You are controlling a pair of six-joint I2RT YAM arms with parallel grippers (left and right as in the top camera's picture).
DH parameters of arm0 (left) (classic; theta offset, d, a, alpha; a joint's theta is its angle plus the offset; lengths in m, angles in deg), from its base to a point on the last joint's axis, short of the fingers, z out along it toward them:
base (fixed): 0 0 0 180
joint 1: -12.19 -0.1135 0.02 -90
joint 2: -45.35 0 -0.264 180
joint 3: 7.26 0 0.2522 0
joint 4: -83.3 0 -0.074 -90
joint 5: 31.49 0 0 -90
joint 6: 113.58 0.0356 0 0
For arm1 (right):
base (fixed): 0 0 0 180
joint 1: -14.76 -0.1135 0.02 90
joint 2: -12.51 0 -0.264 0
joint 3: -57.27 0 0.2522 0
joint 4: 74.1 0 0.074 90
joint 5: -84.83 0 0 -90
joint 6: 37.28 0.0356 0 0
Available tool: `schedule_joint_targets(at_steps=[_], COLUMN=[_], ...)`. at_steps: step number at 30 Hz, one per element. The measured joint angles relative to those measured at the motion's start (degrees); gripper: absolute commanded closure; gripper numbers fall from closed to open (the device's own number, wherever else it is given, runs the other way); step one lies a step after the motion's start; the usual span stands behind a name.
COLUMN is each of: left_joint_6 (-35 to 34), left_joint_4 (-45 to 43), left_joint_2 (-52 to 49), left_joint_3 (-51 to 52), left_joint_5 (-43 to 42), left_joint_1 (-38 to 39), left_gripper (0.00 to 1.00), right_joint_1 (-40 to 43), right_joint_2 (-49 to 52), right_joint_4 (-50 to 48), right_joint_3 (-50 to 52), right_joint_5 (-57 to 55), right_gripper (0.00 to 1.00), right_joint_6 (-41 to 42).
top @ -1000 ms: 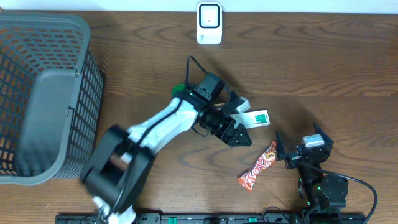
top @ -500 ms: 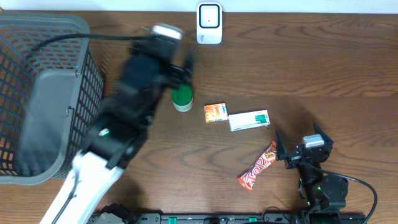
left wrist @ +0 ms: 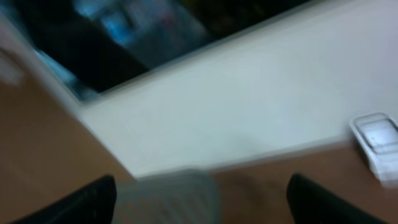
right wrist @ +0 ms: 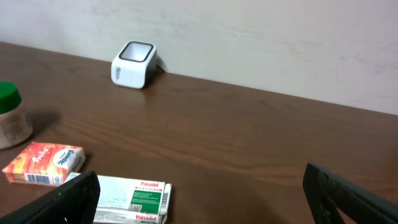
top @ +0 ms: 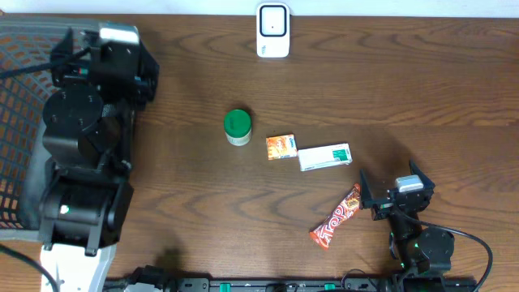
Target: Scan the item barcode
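Several items lie mid-table: a green-lidded jar (top: 237, 127), a small orange box (top: 280, 147), a white and green Panadol box (top: 324, 156) and a red candy bar (top: 336, 216). The white scanner (top: 272, 30) stands at the far edge. My left arm (top: 81, 138) is raised at the far left over the basket. In the blurred left wrist view my left gripper (left wrist: 202, 208) is open and holds nothing. My right gripper (right wrist: 205, 205) rests open near the front right, with the Panadol box (right wrist: 130, 199) ahead of it to the left. No barcode faces the scanner.
A large grey mesh basket (top: 20, 97) fills the left side, partly hidden by my left arm. In the left wrist view its rim (left wrist: 168, 193) shows as a blur and the scanner (left wrist: 376, 140) sits at the right. A wall runs behind the table.
My left arm swung up and left from the boxes in the middle to over the basket, leaving the orange box beside the white one. The right arm has not moved.
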Motion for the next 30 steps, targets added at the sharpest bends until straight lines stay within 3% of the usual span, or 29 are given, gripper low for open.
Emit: schedule_joint_targets(at_steps=[7,14,18,24,29,30], left_joint_6=[0.72,-2.84,-3.96,-5.05,-6.10,-6.75], left_joint_4=[2.05,-1.16,-1.14,-4.22,-4.96,-5.03], left_joint_2=[14.08,31.52,38.14,39.45,35.58,34.36], left_joint_3=[3.91,12.79,16.50,16.98,16.98,16.98], left_joint_5=[-14.69,-21.42,-23.19,-24.39,-24.48,-24.46], left_joint_1=[-1.66,-7.91,-11.54,-12.66,-12.66,-12.66], left_gripper=[0.13,0.13,0.13,0.13,0.13,0.13], right_joint_1=[0.00,0.00,0.00,0.00,0.00,0.00], right_joint_2=[0.50,6.51,13.97,28.30,35.34,36.41], right_joint_4=[2.82,20.26,32.89,48.13,50.66,51.23], right_joint_3=[-6.08,-24.63,-33.03,-47.19,-50.95,-50.93], right_joint_5=[-0.24,-1.42,-2.82,1.38,12.31,13.90], right_gripper=[0.01,0.01,0.01,0.01,0.01,0.11], right_joint_6=[0.37,1.90,8.00,16.41,18.21,18.43])
